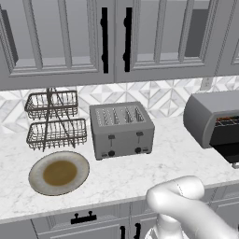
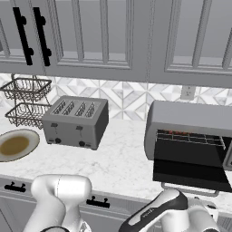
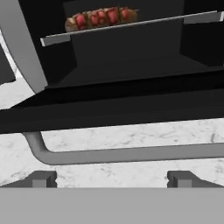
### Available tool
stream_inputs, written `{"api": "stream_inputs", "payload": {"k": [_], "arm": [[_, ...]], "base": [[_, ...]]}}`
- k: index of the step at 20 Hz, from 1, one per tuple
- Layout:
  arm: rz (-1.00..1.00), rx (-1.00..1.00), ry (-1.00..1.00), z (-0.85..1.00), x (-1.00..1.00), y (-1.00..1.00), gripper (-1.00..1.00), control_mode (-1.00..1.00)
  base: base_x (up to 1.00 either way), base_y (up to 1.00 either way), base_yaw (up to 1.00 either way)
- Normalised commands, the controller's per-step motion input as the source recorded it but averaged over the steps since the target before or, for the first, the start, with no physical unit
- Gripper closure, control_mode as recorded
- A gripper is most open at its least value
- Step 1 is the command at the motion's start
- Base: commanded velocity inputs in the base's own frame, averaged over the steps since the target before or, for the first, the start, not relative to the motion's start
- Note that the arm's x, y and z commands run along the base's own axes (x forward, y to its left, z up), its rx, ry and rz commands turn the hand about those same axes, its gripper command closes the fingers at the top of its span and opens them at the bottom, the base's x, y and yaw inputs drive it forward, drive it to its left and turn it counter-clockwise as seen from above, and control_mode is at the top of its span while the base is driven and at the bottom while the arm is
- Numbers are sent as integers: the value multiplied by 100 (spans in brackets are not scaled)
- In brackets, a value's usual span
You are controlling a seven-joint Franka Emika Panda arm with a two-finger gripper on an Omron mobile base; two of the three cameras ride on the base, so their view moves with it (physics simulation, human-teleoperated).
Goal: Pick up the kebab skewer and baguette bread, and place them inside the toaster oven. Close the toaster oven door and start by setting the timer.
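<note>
The end effector (image 3: pixel 111 178) sat low at the front edge of the tabletop (image 2: pixel 122 163), its two dark tips spread wide with nothing between them. Just ahead of the tips, and a little above them in the hand view, ran the handle (image 3: pixel 131 154) of the toaster oven door (image 3: pixel 109 109): a grey bar whose long axis lay crosswise to the tips, curving up at its left end to meet the door. The door hung fully open, folded down flat in front of the toaster oven (image 2: pixel 190 120), so the bar stood out past the door's front edge, near the front edge of the tabletop. The coming move looked to turn on that: the bar lay straight ahead and spanned both tips, so a push or lift from below should swing the door up.

Beyond the door, on the wire rack (image 3: pixel 131 25) in the dark cavity, lay the kebab skewer (image 3: pixel 103 17), a row of red chunks, resting along the baguette bread (image 3: pixel 72 24), whose golden-brown end showed at the left. Both lay lengthwise across the rack. Loading therefore seemed done, with closing and the timer left.

Toward the left side of the tabletop stood a grey four-slot toaster (image 1: pixel 122 130), an empty plate (image 1: pixel 59 173) and a wire basket stand (image 1: pixel 55 121) at the back.
</note>
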Motion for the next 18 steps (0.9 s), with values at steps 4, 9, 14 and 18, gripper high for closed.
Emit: {"api": "stream_inputs", "payload": {"k": [4, 9, 14, 18], "arm": [[0, -2, 0, -55, 0, -25, -100, -100], [0, -3, 0, -20, 7, -8, -100, -100], [1, -5, 0, 0, 16, 0, -100, -100], [0, -10, 0, 0, 11, 0, -100, -100]], "base": [[0, 0, 0], [0, 0, 0], [0, 0, 0], [0, 0, 0]]}}
